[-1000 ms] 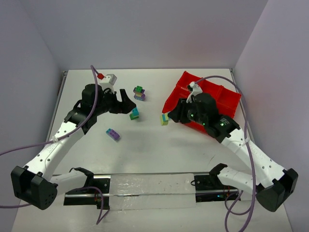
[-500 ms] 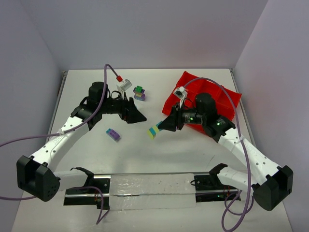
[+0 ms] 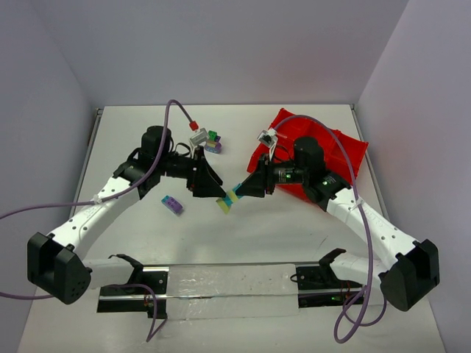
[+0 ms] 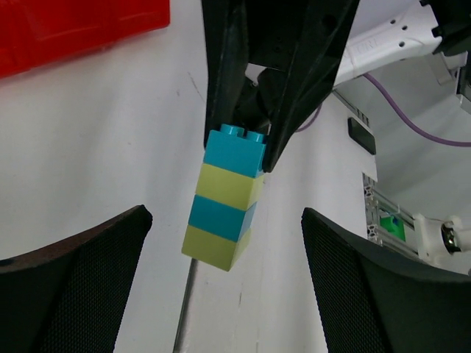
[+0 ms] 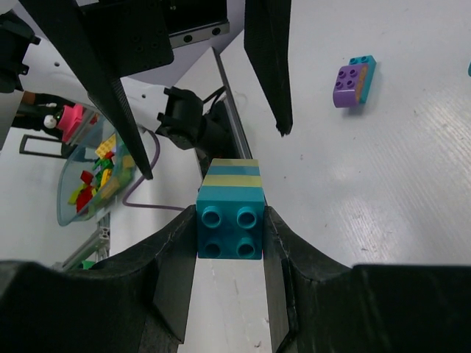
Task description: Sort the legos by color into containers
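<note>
My right gripper (image 3: 237, 191) is shut on the teal top brick of a teal and yellow-green stack of legos (image 3: 226, 201) and holds it above the table's middle. The grip shows in the right wrist view (image 5: 229, 235) on the stack (image 5: 229, 213). My left gripper (image 3: 213, 187) is open and empty, facing the stack's free end. In the left wrist view (image 4: 222, 215) the stack (image 4: 224, 198) hangs just ahead of its fingertips. The red tray (image 3: 327, 151) lies behind the right arm. A purple and teal brick (image 3: 171, 204) lies on the table. A multicolour clump (image 3: 212, 141) stands farther back.
The tray's corner (image 4: 73, 29) shows at top left in the left wrist view. The purple and teal brick (image 5: 353, 79) shows in the right wrist view. A clear bowl of mixed bricks (image 5: 96, 176) sits off the table. Purple cables arch over both arms.
My right gripper lifted the stack from beside the tray and carried it left to the middle. My left gripper swung right to meet it, covering the spot where a teal and green brick lay.
</note>
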